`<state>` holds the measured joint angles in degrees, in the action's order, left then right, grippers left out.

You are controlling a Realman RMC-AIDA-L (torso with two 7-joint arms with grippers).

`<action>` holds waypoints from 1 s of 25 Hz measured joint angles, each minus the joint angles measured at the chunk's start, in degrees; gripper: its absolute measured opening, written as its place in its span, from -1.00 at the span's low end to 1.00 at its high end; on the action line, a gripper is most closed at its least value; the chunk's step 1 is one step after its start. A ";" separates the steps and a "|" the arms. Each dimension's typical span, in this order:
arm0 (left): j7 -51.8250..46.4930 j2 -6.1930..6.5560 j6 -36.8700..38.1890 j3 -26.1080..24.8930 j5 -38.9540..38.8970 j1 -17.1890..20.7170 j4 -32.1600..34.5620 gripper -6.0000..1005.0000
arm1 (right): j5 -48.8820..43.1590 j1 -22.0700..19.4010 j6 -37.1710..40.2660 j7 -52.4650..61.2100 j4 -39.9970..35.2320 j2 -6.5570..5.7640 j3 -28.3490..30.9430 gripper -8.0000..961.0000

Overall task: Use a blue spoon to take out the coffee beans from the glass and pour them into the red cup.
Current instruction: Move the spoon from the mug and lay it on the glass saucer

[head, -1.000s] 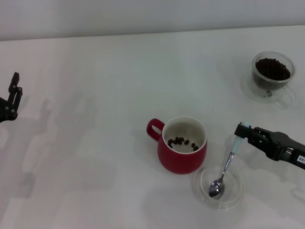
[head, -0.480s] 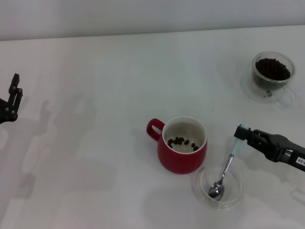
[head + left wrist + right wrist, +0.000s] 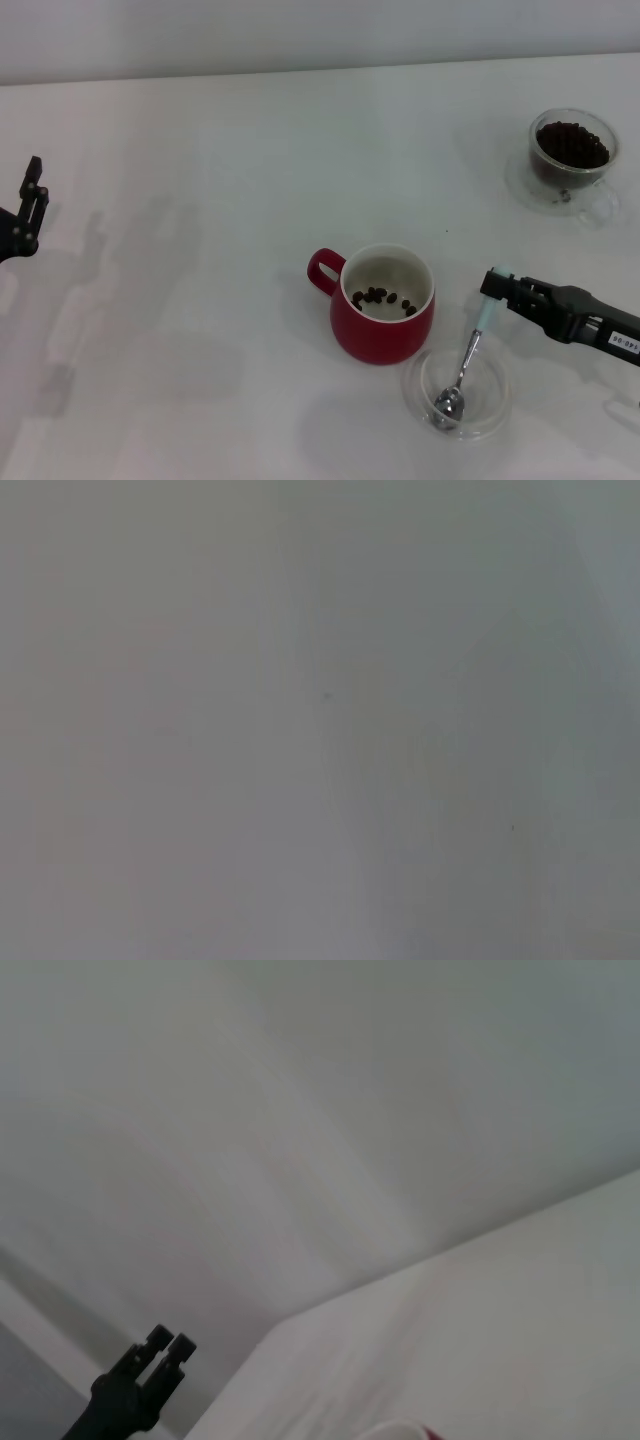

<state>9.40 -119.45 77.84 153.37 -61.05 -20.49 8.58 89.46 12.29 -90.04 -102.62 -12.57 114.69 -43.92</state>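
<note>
Right gripper (image 3: 492,284): lower right, clamped on blue spoon (image 3: 470,345) handle.
Spoon bowl: in clear dish (image 3: 500,405).
Red cup (image 3: 383,318): centre, few coffee beans (image 3: 380,298).
Glass (image 3: 571,158): upper right.
Left gripper (image 3: 28,205): left edge, opening unclear.

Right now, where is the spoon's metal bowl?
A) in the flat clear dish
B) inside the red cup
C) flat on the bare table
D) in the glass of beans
A: the right gripper holds the blue spoon by its handle, bowl down in the flat clear dish beside the red cup.
</note>
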 joint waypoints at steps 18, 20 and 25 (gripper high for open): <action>0.00 0.08 -0.06 -0.13 -0.13 0.01 -0.34 0.10 | -0.86 1.26 3.02 0.89 0.53 -0.25 0.06 -0.58; -0.05 0.09 -0.06 -0.15 -0.13 0.07 -0.39 0.10 | -0.86 1.51 3.21 1.21 0.54 -0.33 0.07 -0.58; -0.11 0.09 -0.05 -0.18 -0.13 0.10 -0.41 0.11 | -0.58 1.72 3.21 1.36 0.05 -0.57 0.61 -0.58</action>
<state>9.29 -119.36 77.78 153.19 -61.18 -20.39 8.17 88.88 14.01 -86.84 -101.25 -12.52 114.12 -43.31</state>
